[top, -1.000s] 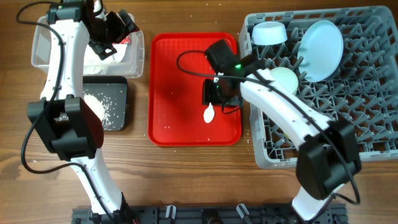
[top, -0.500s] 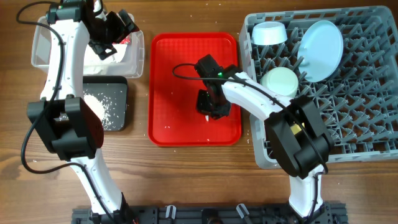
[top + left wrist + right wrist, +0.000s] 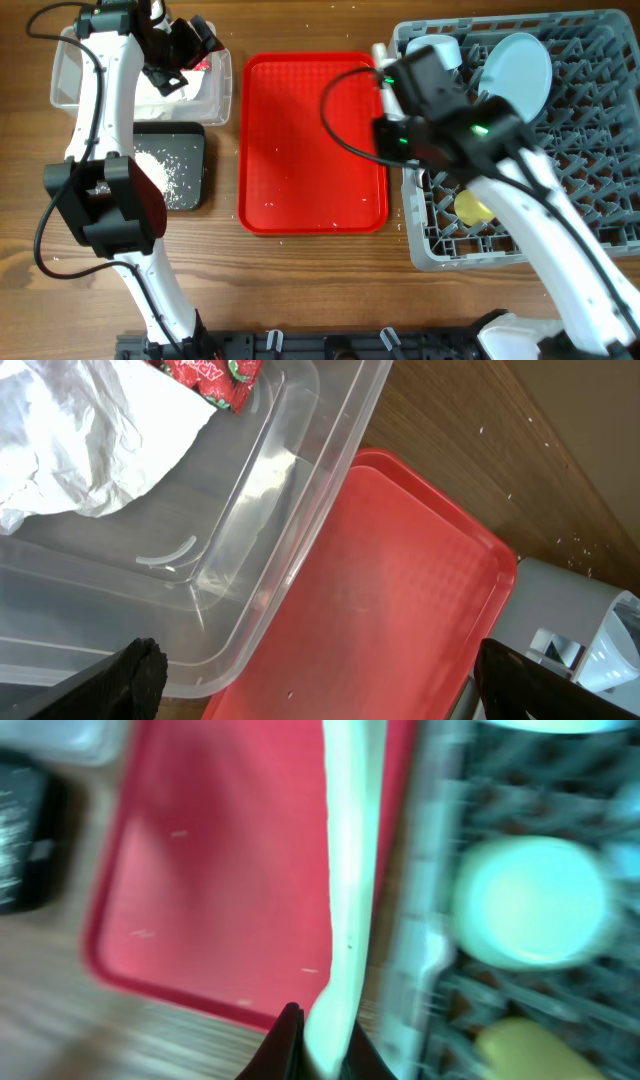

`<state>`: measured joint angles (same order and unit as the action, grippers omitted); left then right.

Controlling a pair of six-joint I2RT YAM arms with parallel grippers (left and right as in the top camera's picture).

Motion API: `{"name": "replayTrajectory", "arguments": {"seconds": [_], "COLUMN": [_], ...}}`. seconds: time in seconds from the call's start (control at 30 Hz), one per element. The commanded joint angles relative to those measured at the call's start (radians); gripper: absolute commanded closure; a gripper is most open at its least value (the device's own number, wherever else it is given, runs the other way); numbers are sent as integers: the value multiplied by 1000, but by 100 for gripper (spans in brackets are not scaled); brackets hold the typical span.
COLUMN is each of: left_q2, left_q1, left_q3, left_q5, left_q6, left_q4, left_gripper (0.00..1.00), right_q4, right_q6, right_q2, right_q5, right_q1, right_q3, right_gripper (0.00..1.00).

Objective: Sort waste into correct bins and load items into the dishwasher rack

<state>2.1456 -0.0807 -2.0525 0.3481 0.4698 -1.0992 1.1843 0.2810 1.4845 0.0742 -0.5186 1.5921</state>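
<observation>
- The yellow cup (image 3: 470, 208) sits nearest, low among the pegs of the dishwasher rack (image 3: 600, 220).
- Step in hand: loading cutlery. The right gripper (image 3: 322, 1045) has its jaws closed tight on the handle of the white plastic spoon (image 3: 350, 870). It carries the spoon in the air over the line where the red tray (image 3: 300, 130) meets the rack's left wall. The wrist view is blurred.
- The next move likely calls for swinging the spoon fully over the rack. It should come down in a free gap between pegs, clear of the pale green bowl (image 3: 530, 900) just beside it, before the jaws part.
- On the tabletop (image 3: 300, 290) to the left, the black tray-bin (image 3: 190, 150) holds the crumbly food scraps (image 3: 158, 172).
- Farther back, the small light bowl (image 3: 447, 45) and pale blue plate (image 3: 520, 65) stand in the rack's far rows.
- Farthest left, the left gripper (image 3: 325, 680) hangs over the clear tub (image 3: 250, 560) with its jaws spread wide and holding nothing. The paper napkin (image 3: 80, 430) and red snack wrapper (image 3: 205, 375) lie inside the tub.
- Against a second ago, the spoon is gone from the tray, which now bears only specks. The right arm, then low over the tray, is now raised and over the rack's edge, covering the green bowl in the overhead view and uncovering the cup. The left arm is unchanged.
</observation>
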Motion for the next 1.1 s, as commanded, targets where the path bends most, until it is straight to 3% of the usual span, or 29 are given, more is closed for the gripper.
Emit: {"name": "replayTrajectory", "arguments": {"seconds": [0.0, 0.17, 0.3, 0.33, 0.4, 0.43, 0.5, 0.57, 0.7, 0.8, 0.83, 0.9, 1.07], "left_q2": [-12, -12, -12, -12, -12, -12, -12, -12, -12, -12, -12, -12, -12], "left_q1": [0, 0, 0, 0, 0, 0, 0, 0, 0, 0, 0, 0, 0], "left_q3": [-10, -10, -10, -10, -10, -10, -10, -10, -10, -10, -10, -10, -10], "left_q5": [-6, -6, -6, -6, -6, -6, -6, -6, -6, -6, -6, -6, -6], "left_q6": [6, 6, 6, 6, 6, 6, 6, 6, 6, 6, 6, 6, 6], "left_q4": [3, 3, 3, 3, 3, 3, 3, 3, 3, 3, 3, 3, 3], "left_gripper": [0, 0, 0, 0, 0, 0, 0, 0, 0, 0, 0, 0, 0], "right_q4": [12, -134, -159, -158, -154, -150, -138, -137, -64, -46, -46, -42, -14], "right_q6": [-58, -150, -139, -139, -140, -141, -142, -140, -177, -164, -150, -66, -98], "right_q2": [18, 68, 68, 68, 68, 68, 68, 66, -61, -182, -216, -332, -502], "right_q5": [143, 101, 81, 59, 14, -16, -51, -55, -162, -163, -163, -163, 119], "right_q1": [66, 169, 174, 177, 180, 180, 180, 180, 180, 180, 180, 180, 180], "right_q3": [-70, -316, -402, -409, -410, -410, -410, -388, -143, -7, 8, 11, 10], "right_gripper": [96, 96, 93, 84, 57, 50, 48, 55, 54, 29, 0, 0, 0]}}
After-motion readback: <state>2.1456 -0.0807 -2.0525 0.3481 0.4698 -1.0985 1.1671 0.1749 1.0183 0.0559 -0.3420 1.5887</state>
